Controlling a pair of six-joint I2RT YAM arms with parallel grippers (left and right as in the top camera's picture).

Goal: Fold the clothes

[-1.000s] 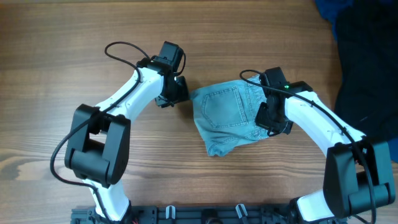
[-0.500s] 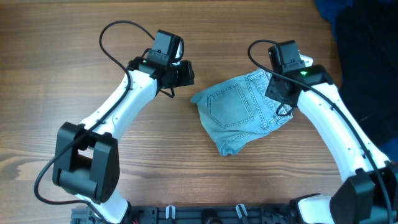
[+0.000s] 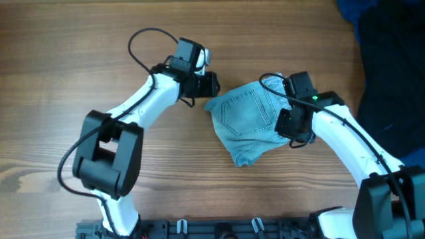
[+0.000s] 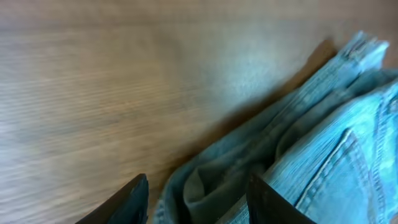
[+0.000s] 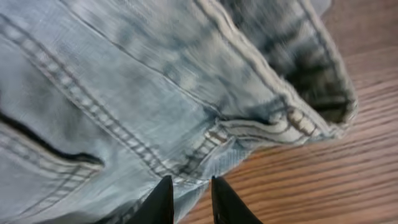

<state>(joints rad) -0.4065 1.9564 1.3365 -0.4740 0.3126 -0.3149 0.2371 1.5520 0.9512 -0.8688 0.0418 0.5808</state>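
The light blue denim shorts (image 3: 249,119) lie folded into a compact bundle at the table's middle, back pocket facing up. My left gripper (image 3: 211,85) is at their upper left corner. In the left wrist view its fingers (image 4: 199,202) are open, with a fold of the shorts' edge (image 4: 311,143) between them. My right gripper (image 3: 292,131) is over the shorts' right edge. In the right wrist view its fingers (image 5: 189,200) are nearly together, over the denim's stitched edge (image 5: 186,106).
A dark navy cloth pile (image 3: 392,66) fills the table's right rear corner, close to my right arm. A blue cloth (image 3: 346,9) lies at its top edge. A black rail (image 3: 219,229) runs along the front edge.
My left gripper swung right to the shorts' upper left corner. My right gripper rose and came back almost to where it was, and the bundle hardly moved.
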